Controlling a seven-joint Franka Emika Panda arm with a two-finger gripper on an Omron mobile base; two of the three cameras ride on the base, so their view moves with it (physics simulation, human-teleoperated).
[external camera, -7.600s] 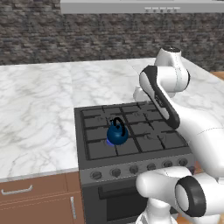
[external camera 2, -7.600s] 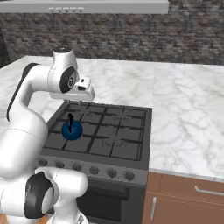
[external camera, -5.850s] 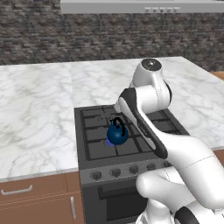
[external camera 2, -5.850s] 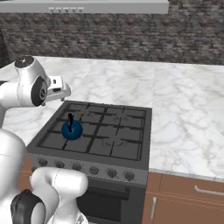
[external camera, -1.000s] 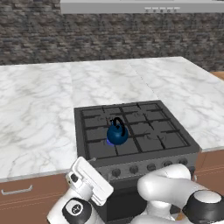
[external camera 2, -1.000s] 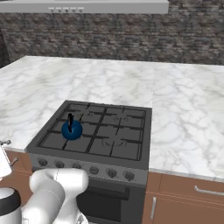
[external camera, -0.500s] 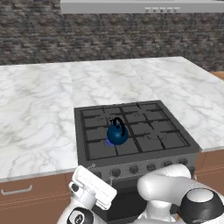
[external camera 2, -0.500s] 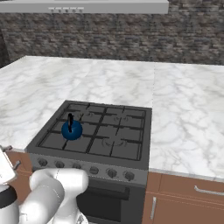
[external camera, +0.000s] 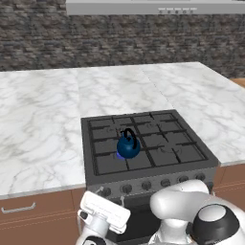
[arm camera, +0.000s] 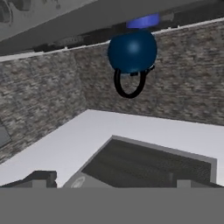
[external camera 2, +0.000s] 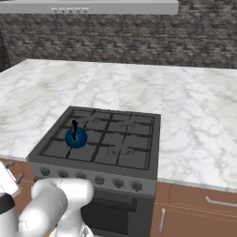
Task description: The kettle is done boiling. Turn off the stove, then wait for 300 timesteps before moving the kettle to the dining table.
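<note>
The small glossy blue kettle [external camera: 128,147] [external camera 2: 76,137] stands upright on the front left burner of the dark grey stove [external camera: 165,143] [external camera 2: 118,146]. The hand view is rolled upside down, so the kettle [arm camera: 132,50] hangs from the top with its black handle below and a bluish glow [arm camera: 142,21] at its base. My gripper [arm camera: 116,183] is open and empty, low in front of the stove's left front corner, well apart from the kettle. Its white hand [external camera: 104,212] sits below the row of front knobs [external camera: 146,185]. The dining table is out of view.
White marble counter [external camera: 38,129] [external camera 2: 199,120] flanks the stove on both sides, with a stone wall and a range hood [external camera: 158,5] behind. Brown drawers with metal handles [external camera 2: 220,202] run under the counter. My white arm [external camera: 191,215] fills the space before the oven door.
Earlier the arm stood above the stove; it has swung down to the front left. Over the last second the hand dropped a little lower. The kettle has not moved.
</note>
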